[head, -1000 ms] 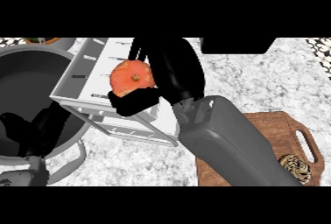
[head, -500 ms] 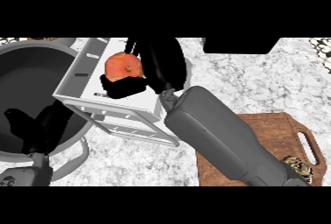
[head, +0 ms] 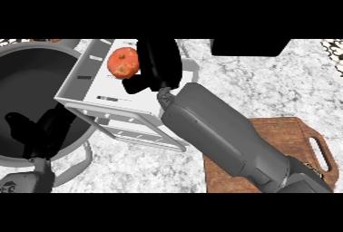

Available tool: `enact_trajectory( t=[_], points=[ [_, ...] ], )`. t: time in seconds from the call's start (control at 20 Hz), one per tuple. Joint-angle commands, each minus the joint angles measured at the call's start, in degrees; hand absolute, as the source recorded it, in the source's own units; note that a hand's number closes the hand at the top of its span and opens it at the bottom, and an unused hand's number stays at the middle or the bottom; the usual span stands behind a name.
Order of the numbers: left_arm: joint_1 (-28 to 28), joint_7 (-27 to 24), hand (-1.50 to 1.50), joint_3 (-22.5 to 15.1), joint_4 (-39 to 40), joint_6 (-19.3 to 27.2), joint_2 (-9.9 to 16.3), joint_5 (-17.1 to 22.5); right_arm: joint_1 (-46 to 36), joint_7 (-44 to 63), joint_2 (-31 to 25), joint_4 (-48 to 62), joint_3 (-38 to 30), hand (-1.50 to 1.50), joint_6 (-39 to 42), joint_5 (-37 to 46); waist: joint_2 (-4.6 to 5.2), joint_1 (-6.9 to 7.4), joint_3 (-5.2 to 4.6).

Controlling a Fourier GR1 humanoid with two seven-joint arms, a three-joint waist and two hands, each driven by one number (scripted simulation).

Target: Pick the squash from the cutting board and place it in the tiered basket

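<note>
You see the squash (head: 123, 63), round and orange-red with a paler mottled patch, over the top tray of the tiered basket (head: 90, 97), toward its 12 o'clock end. The basket is white, with wire rims, its tiers stepping down toward 5 o'clock. The brown wooden cutting board (head: 303, 136) lies at 4 o'clock, handle slot outward.

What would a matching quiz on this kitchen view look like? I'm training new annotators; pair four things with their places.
Things:
1. squash
2. cutting board
3. left robot hand
4. pot

Places:
A. lower right of the counter
B. over the pot's near side
C. upper left, beside the tiered basket
D. over the basket's top, just let go by the right robot hand

Pairs: 1-D, 2-A, 3-B, 4-C
</note>
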Motion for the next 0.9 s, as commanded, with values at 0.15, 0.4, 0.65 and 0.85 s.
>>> enact_trajectory(
  t=[0.15,0.4,0.65,0.85],
  points=[
    [2.8,0.2,0.0,-1.5,-1.8,0.6,-1.7,-1.5,-2.1,-3.8,0.6,4.6,-0.6,-1.5,-9.2,-8.6,0.61,0.7,-0.5],
    [1.3,1.7,0.0,-0.8,-0.9,1.5,-1.9,-1.9,0.0,-6.3,0.7,0.4,-7.5,-1.5,-11.8,-15.2,0.52,-0.42,-0.46],
    [3.3,0.1,0.0,0.7,-0.6,-0.2,-0.8,-1.1,2.4,-10.5,0.7,-5.8,-14.3,-1.5,-14.4,-20.6,0.42,-0.93,-0.45],
    [2.9,-3.0,0.0,0.9,2.5,1.0,-2.2,-2.7,4.2,-11.1,-3.0,-10.4,-20.9,-1.5,-12.9,-22.6,0.3,-1.85,-0.48]
  ],
)
